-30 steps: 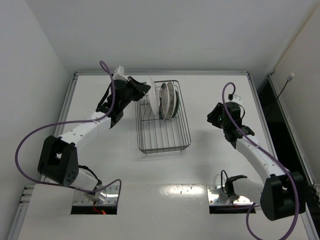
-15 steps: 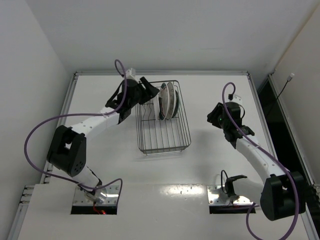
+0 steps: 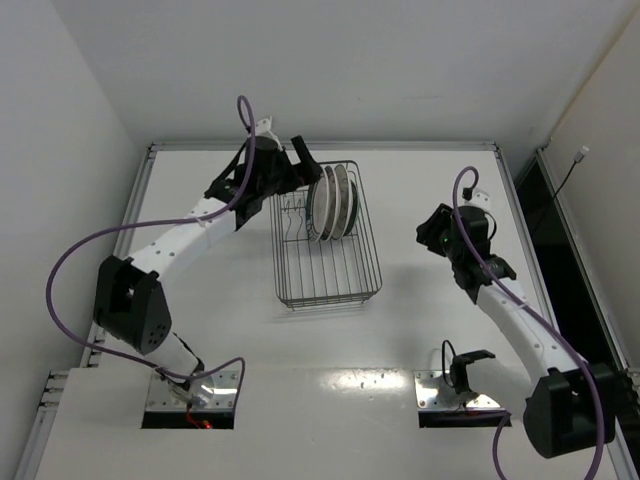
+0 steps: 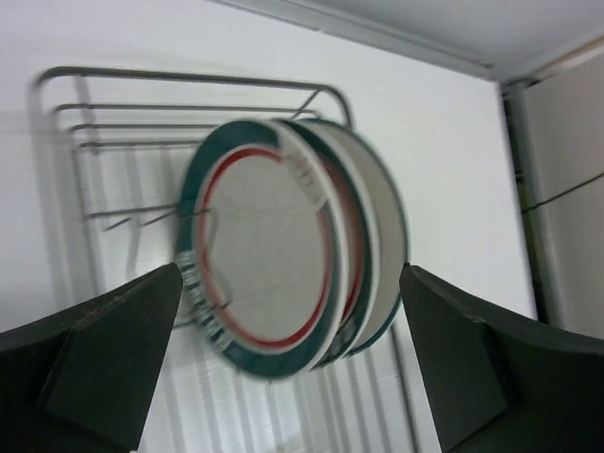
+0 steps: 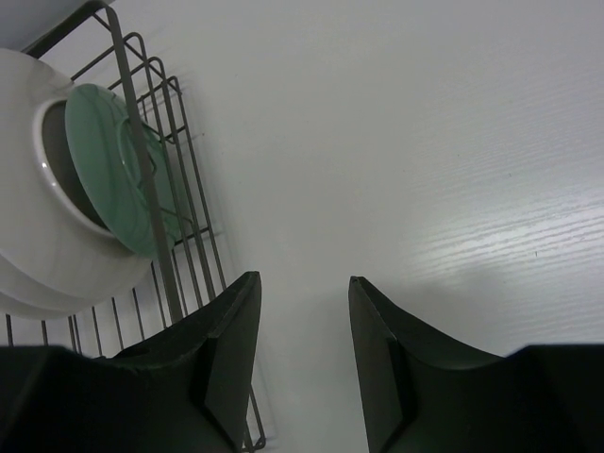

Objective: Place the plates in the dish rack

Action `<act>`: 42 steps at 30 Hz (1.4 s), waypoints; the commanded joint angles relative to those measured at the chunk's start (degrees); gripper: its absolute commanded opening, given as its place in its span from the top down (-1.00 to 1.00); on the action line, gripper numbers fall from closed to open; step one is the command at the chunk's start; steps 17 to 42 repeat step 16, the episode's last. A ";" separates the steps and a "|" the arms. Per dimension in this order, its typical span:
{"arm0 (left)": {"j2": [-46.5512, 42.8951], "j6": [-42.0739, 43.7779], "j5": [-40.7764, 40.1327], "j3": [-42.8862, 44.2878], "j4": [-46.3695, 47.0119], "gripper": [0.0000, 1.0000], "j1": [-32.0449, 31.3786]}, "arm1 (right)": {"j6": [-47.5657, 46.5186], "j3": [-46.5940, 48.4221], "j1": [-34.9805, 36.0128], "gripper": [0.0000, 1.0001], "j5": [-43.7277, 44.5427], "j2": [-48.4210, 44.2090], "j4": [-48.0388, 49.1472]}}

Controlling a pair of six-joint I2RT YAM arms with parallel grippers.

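Observation:
The dish rack, a dark wire basket, sits in the middle of the white table. Several plates stand upright side by side at its far end. In the left wrist view the nearest plate has a green-banded rim and a red ring, with more plates close behind it. My left gripper hovers at the rack's far left corner, open wide, its fingers either side of the plates without touching them. My right gripper stands open over bare table right of the rack. Its view shows a teal plate against a white plate.
A raised border runs along the table's far edge. A dark gap lies beyond the right edge. The arm base plates sit at the near edge. The rack's near half holds only bare prongs.
My left gripper turned at the rack, opened and let go of the plate, which now stands with the others. The right gripper opened slightly wider and barely moved.

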 commanded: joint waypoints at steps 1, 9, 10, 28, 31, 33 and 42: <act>-11.69 10.55 -11.51 -1.31 -10.42 -1.00 -2.89 | -1.64 0.42 -0.20 0.21 -0.84 -1.65 0.68; -40.27 18.82 -41.93 -26.53 -8.84 -1.00 -6.78 | -1.12 -0.81 0.41 0.24 -1.90 -2.28 1.38; -41.61 19.52 -43.26 -28.56 -8.84 -1.00 -6.25 | -0.60 -0.81 0.41 0.28 -2.51 -2.27 1.38; -46.19 24.09 -44.41 -36.40 -6.48 -1.00 -6.68 | -1.10 -6.08 2.35 0.24 -1.99 -9.55 4.28; -46.19 24.09 -44.41 -36.40 -6.48 -1.00 -6.68 | -1.10 -6.08 2.35 0.24 -1.99 -9.55 4.28; -46.19 24.09 -44.41 -36.40 -6.48 -1.00 -6.68 | -1.10 -6.08 2.35 0.24 -1.99 -9.55 4.28; -46.19 24.09 -44.41 -36.40 -6.48 -1.00 -6.68 | -1.10 -6.08 2.35 0.24 -1.99 -9.55 4.28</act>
